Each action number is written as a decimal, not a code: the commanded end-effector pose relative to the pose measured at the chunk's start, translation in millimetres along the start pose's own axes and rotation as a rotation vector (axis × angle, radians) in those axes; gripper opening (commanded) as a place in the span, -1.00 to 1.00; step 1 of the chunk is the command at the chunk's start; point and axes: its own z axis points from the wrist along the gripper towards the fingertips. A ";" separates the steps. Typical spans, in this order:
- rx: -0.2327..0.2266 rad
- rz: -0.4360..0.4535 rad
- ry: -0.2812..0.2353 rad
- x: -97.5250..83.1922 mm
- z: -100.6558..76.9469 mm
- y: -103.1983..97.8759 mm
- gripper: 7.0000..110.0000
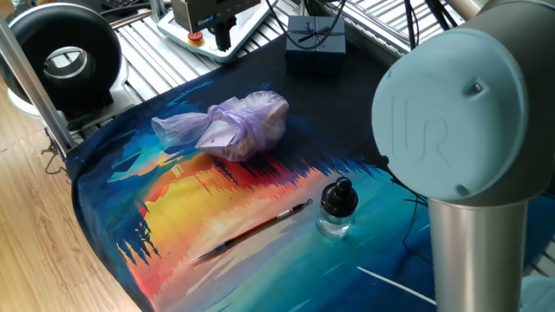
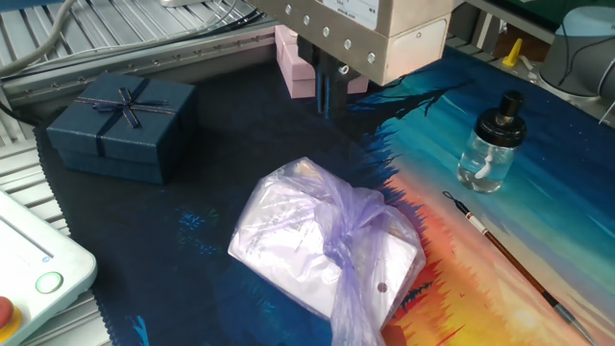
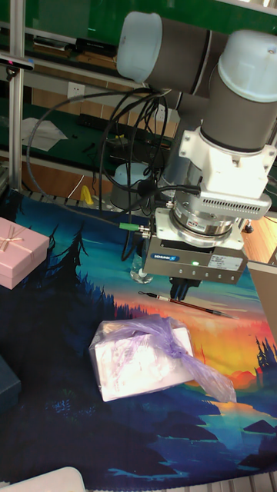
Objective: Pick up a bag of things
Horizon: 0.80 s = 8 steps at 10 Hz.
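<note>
navy gift box (image 2: 122, 126) is set on dark cloth | pink gift box (image 3: 21, 251) is seen at cloth edge | glass bottle (image 2: 490, 144) stands upright | paintbrush (image 1: 256, 228) is laid near bottle

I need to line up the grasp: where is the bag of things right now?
The bag of things lies mid-cloth in the other fixed view, between the navy gift box and the paintbrush; the gripper hangs above, not touching.

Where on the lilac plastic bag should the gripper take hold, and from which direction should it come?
Probably the gathered knot in the middle of the bag of things, from straight above. There the plastic bunches into a narrow ridge that the gripper could close across; the lumpy body looks too wide.
</note>
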 end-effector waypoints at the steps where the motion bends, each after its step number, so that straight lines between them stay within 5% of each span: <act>1: -0.044 0.024 -0.078 -19.7 -2.1 10.6 -1.00; 2: -0.056 0.038 -0.110 -27.7 -3.0 13.3 -1.00; 4: -0.077 -0.005 -0.086 -21.5 -2.8 19.0 -1.00; 5: -0.065 -0.042 -0.021 -5.0 -1.7 16.3 -1.00; 6: -0.061 -0.092 0.113 28.8 -3.2 13.7 -1.00; 8: -0.030 -0.111 0.105 5.3 37.4 19.3 -1.00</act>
